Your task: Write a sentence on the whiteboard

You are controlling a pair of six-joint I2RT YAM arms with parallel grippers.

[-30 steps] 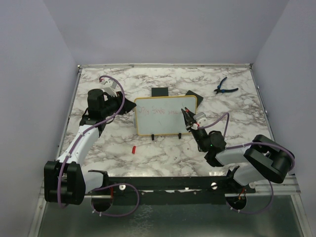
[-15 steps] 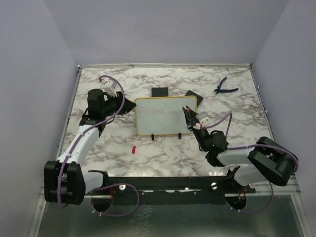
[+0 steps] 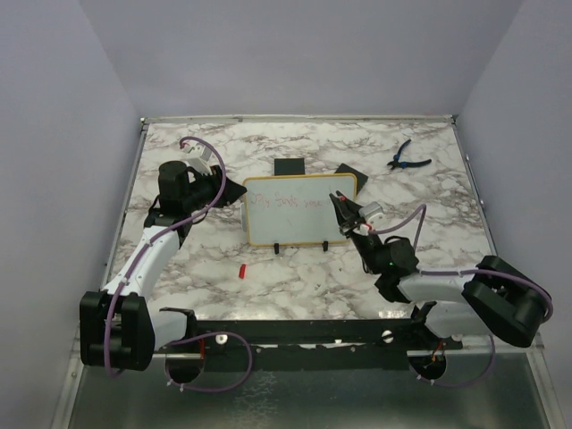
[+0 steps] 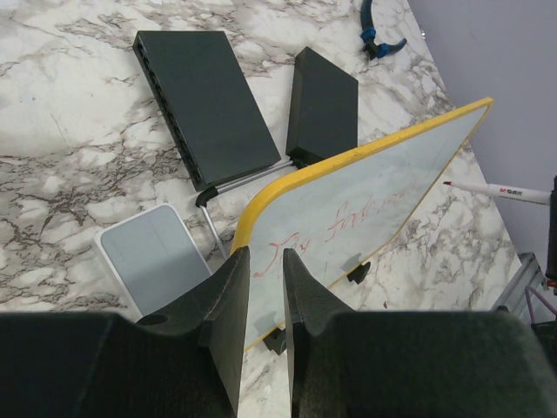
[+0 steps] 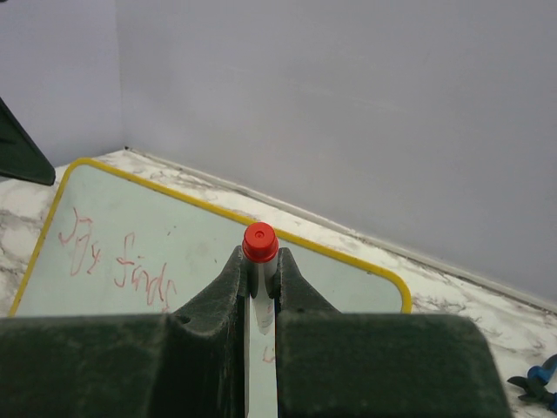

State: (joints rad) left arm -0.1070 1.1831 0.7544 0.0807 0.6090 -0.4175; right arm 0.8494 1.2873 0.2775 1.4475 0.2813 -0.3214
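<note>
The whiteboard (image 3: 299,223) (image 4: 383,187) (image 5: 209,252) stands tilted on two black feet at the table's middle. The sentence (image 3: 286,204) (image 4: 348,231) (image 5: 113,261), faint red scribble, runs across its upper left part. My right gripper (image 3: 338,207) (image 5: 260,261) is shut on a white marker (image 3: 368,213) (image 4: 500,190) with a red end (image 5: 260,242), over the board's right part. Whether the tip touches the board is not visible. My left gripper (image 3: 237,192) (image 4: 265,261) sits at the board's left edge, jaws nearly closed with only a narrow slit and nothing between them.
Blue pliers (image 3: 408,157) (image 4: 376,39) lie at the back right. Two flat black squares (image 3: 289,167) (image 3: 349,170) lie behind the board. A small red cap (image 3: 242,269) lies on the marble in front of it. A pale grey tile (image 4: 152,257) lies by the left gripper.
The right arm's elbow has swung out to the right, and the marker's rear end has shifted slightly right with it. The left arm and the board have not moved.
</note>
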